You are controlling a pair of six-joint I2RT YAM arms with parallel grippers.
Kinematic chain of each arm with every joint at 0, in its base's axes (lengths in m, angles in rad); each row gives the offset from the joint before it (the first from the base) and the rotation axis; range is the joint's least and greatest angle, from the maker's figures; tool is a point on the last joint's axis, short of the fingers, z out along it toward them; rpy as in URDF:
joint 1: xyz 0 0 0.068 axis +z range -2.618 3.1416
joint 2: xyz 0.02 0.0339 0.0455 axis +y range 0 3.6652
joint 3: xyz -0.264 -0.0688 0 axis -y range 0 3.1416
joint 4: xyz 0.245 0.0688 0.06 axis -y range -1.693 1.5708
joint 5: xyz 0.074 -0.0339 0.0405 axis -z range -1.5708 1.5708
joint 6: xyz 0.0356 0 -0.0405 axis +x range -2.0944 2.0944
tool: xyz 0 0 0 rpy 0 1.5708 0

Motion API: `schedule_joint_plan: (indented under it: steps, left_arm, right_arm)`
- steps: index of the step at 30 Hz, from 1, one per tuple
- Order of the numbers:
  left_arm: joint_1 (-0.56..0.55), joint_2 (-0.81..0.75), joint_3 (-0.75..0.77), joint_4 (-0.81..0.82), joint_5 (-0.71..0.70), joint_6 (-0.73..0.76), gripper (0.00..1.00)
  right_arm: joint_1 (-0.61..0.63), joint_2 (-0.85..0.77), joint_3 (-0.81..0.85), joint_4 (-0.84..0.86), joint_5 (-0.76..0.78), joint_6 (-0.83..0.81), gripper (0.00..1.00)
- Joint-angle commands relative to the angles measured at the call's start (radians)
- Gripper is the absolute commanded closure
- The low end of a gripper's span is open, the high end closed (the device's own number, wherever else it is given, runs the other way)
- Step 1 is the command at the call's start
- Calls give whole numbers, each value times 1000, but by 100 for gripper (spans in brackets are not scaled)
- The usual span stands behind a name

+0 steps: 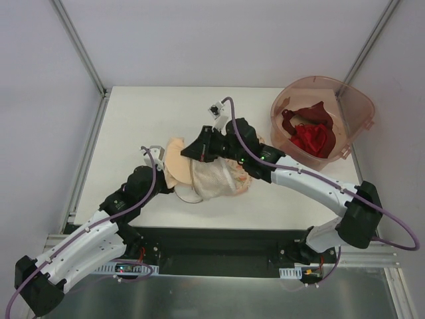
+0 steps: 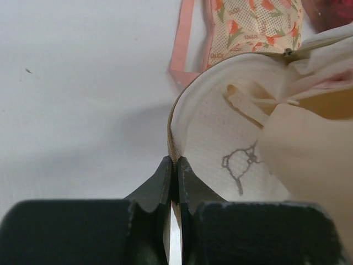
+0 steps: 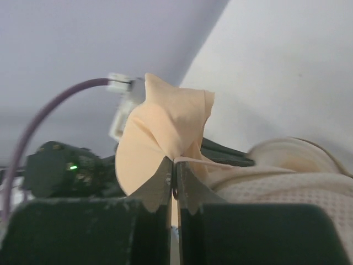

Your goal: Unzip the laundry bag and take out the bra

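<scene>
Looks well past halfway: zip already open on the laundry bag (image 1: 216, 179), lying mid-bench. Clamps left fingers (image 2: 172, 168) on its zip rim at nine o'clock; pinches right fingers (image 3: 172, 165) shut on the bra (image 3: 165, 121), part lifted toward ten o'clock, part seemingly inside. Remains only to draw it clear.
</scene>
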Motion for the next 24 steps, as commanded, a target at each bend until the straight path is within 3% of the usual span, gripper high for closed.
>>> schedule_joint_plan:
  steps: [1,9,17,24]
  left_arm:
    - [-3,-9,-2,19,23,-13,100]
    - [-3,-15,-13,19,22,-12,100]
    - [-4,-39,-7,19,20,5,100]
    - [-3,-101,117,-38,-6,60,100]
  right_arm:
    - [25,-32,129,220,-105,71,99]
    - [1,-120,46,284,-87,92,99]
    - [-130,-196,-64,343,-76,152,99]
    - [-173,-101,-144,327,-84,172,99]
